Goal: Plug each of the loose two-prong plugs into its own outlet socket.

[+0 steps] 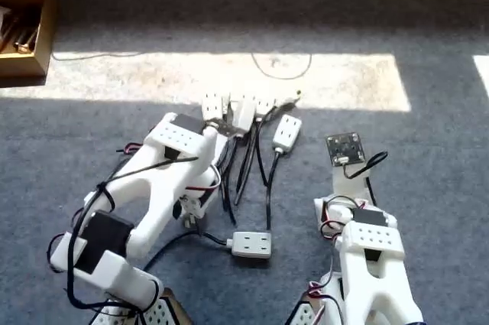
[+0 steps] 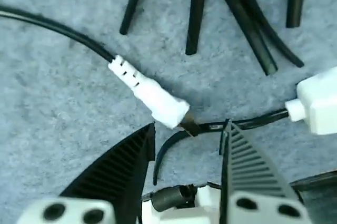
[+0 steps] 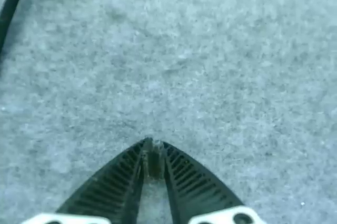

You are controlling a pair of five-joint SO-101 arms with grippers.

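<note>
My left gripper (image 2: 188,132) is open just above the grey carpet. A white two-prong plug (image 2: 150,96) on a black cord lies in front of it, its metal prongs (image 2: 189,127) pointing into the gap between the fingers. Beside it lies a white socket block (image 2: 317,106). In the high view the left arm (image 1: 179,141) reaches over a cluster of white plugs and sockets (image 1: 238,109). Two more outlet blocks lie apart: one (image 1: 286,132) near the cluster and one (image 1: 252,245) nearer the front. My right gripper (image 3: 152,150) is shut and empty over bare carpet.
Several black cords (image 2: 247,18) fan out across the carpet beyond the left gripper. A wooden box (image 1: 23,30) stands at the far left. A thin wire loop (image 1: 283,66) lies on the sunlit strip. The right arm (image 1: 367,245) sits at the front right.
</note>
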